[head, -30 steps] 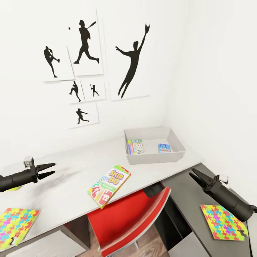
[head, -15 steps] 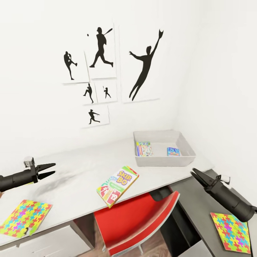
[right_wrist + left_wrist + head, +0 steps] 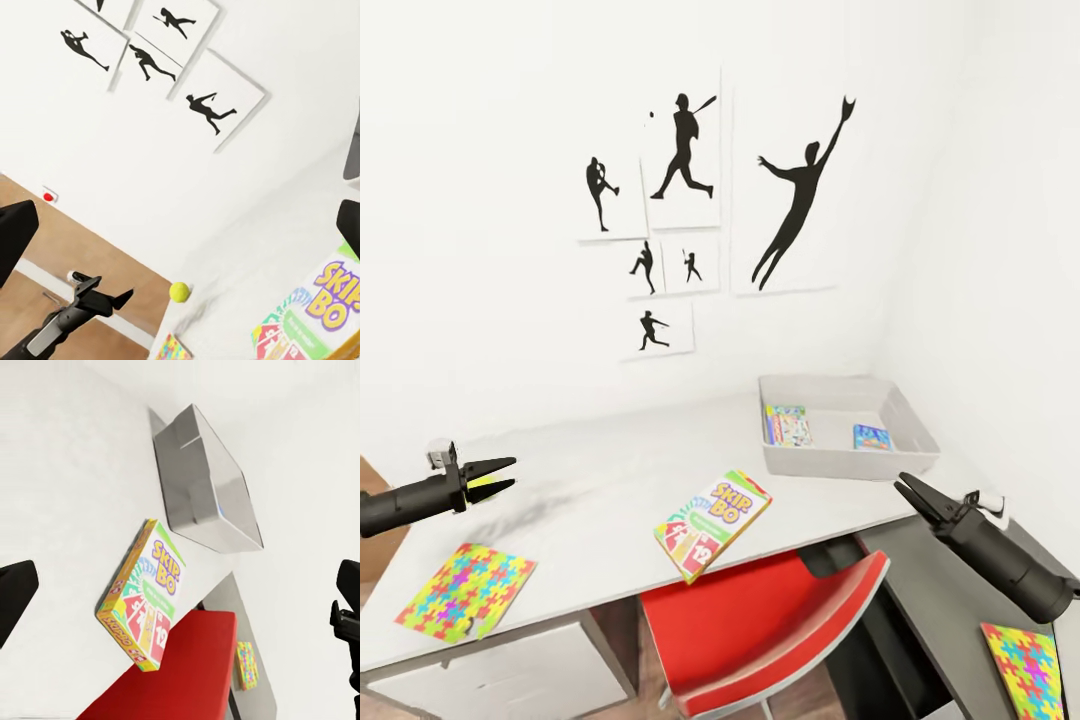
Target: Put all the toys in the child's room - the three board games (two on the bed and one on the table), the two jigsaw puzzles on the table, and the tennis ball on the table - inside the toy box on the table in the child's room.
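On the tabletop [image 3: 590, 470], Skip-Bo [image 3: 712, 511] overhangs the front edge at four o'clock from the empty, parted left gripper [image 3: 500, 476], long axis toward the toy box [image 3: 847, 462]; the right gripper [image 3: 909, 492], also apart, sits nearer.

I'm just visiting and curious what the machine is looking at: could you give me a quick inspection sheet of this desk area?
Surface: pale table joined to a lower dark top.
Job's things: toy box at the far corner holds two board games; Skip-Bo game overhangs the front edge; one jigsaw puzzle on the pale top, another on the dark top; tennis ball near the table's left end.
Clutter: nothing seen.
End effectors: left end effector and right end effector both open, empty, above the table.
Cables: nothing seen.
Surroundings: red chair tucked under; baseball silhouette pictures on white wall.
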